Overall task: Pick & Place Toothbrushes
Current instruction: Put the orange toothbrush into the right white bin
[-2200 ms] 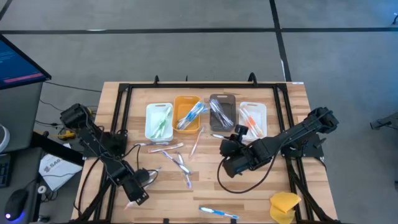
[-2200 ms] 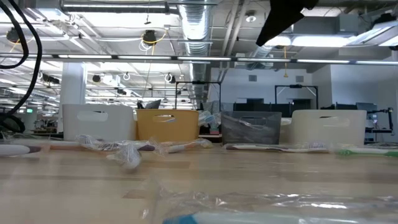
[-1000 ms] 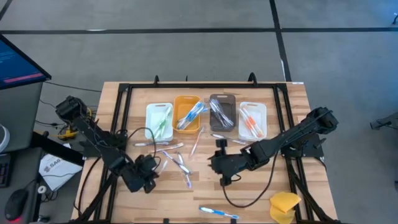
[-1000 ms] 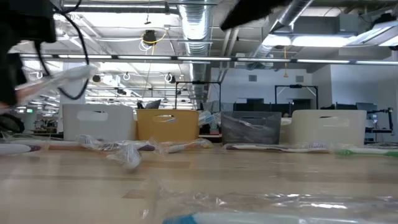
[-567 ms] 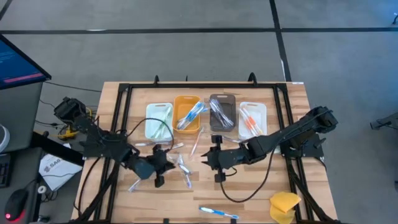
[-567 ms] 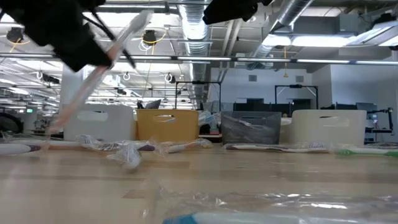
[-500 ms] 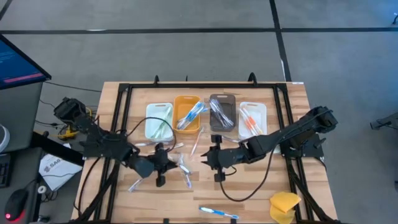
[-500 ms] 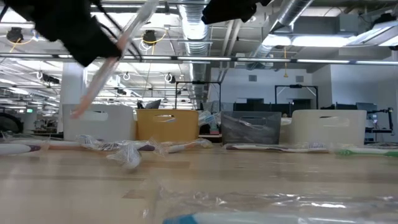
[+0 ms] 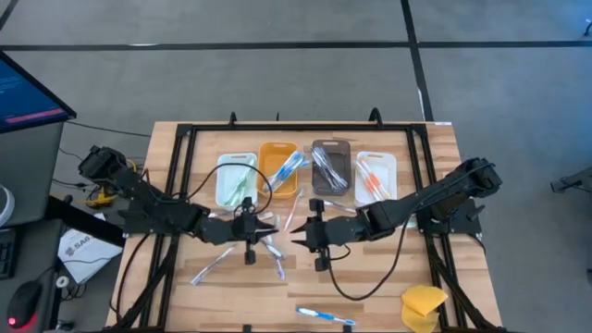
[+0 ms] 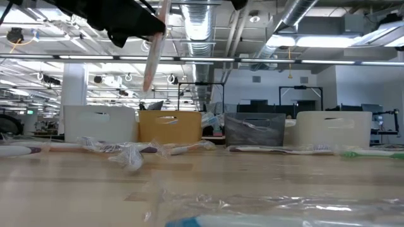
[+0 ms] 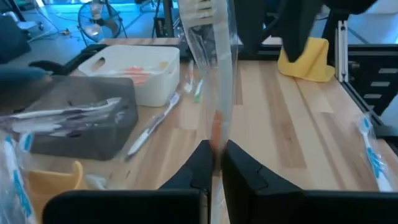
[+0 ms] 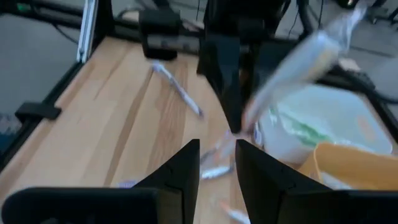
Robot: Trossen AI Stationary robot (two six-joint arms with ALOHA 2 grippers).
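Observation:
My left gripper is over the table's middle, shut on a wrapped toothbrush with an orange-pink handle, which also shows in the low view as a toothbrush in the air. My right gripper is open just to its right, facing it and touching nothing; its fingers stand apart. Several loose wrapped toothbrushes lie flat on the wood between the grippers and the bins. One blue toothbrush lies near the near edge. My left gripper pinches the wrapped toothbrush between its two fingers, on the handle's orange-pink stretch. The fingers point level toward the table's right. The brush is lifted clear of the table and slants downward in its clear wrapper below the gripper.
Four small bins stand in a row toward the far edge: pale green-white, orange, grey and white, each with brushes inside. A yellow sponge-like lump sits at the near right corner. Black frame rails border the table.
My left gripper has carried the toothbrush from the near left part of the table rightward and toward the far edge, to the middle; the brush has swung from slanting out to hanging steeper. My right gripper has moved a little left, toward the left gripper.

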